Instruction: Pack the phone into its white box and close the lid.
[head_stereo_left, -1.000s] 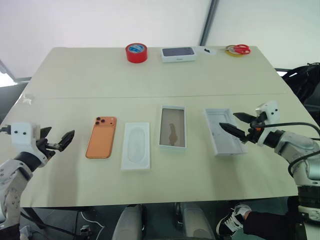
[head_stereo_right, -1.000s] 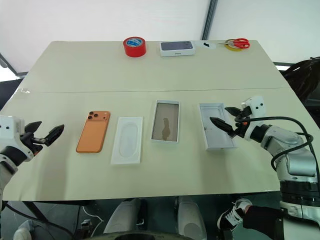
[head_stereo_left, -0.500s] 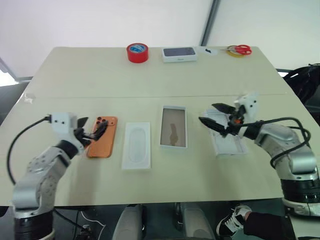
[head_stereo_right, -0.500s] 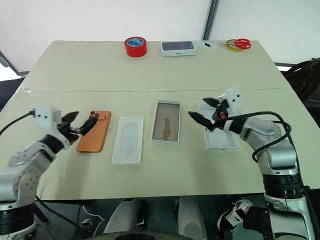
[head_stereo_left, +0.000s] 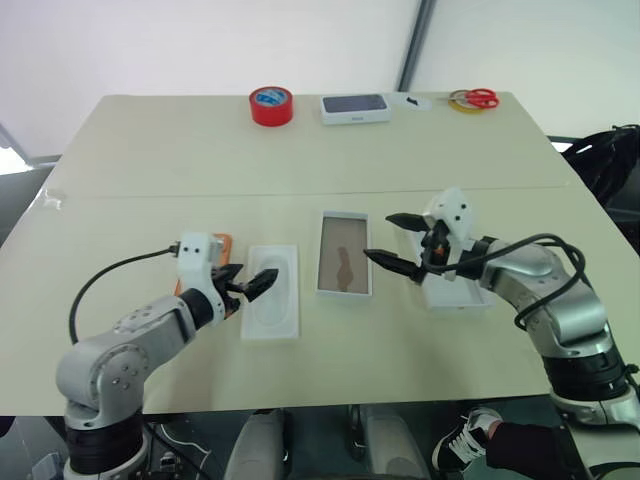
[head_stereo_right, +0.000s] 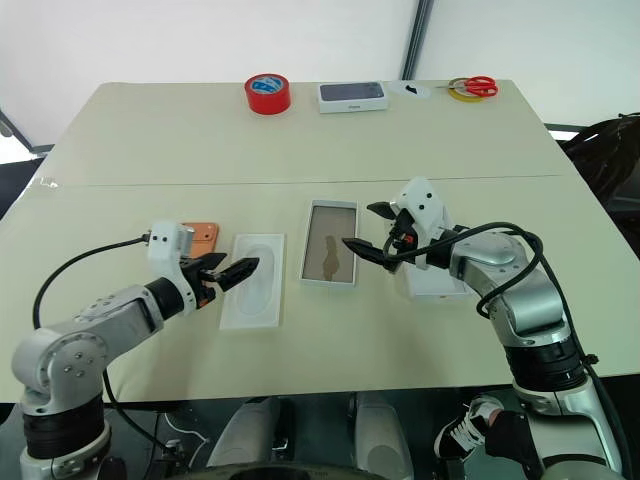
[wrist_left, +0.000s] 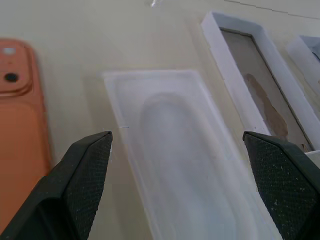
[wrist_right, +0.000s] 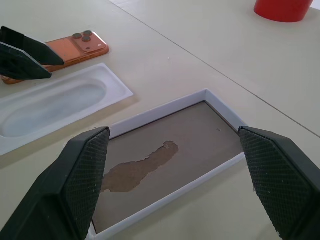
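The phone (head_stereo_right: 199, 232) lay flat on the worktop (head_stereo_right: 300, 150), back side up, with its three little lenses showing. It sat at the left end of a row. Just beside it was a white insert tray (head_stereo_right: 254, 278) with a rounded dip. Next came the white box (head_stereo_right: 330, 256), open side up, brown inside with a dark mark. Last was the lid (head_stereo_right: 440, 283), partly hidden under the right arm. I think the parts were laid out side by side so each one was easy to reach.

The left gripper (head_stereo_right: 226, 272) hung over the left side of the tray, just right of the phone. Its two black fingers were spread wide and held nothing. The phone was not picked up yet.

The right gripper (head_stereo_right: 374, 229) hung over the right side of the white box. Its fingers were spread wide too, and empty. In the right wrist view the box lay right between them. I think it was there to hold the box steady or to be ready for the lid.

Far back on the worktop sat a red tape roll (head_stereo_right: 268, 94), a box with a dark top (head_stereo_right: 352, 96), and scissors (head_stereo_right: 474, 87). They were well apart from the row and out of the way.

The packing looked like it was just starting.
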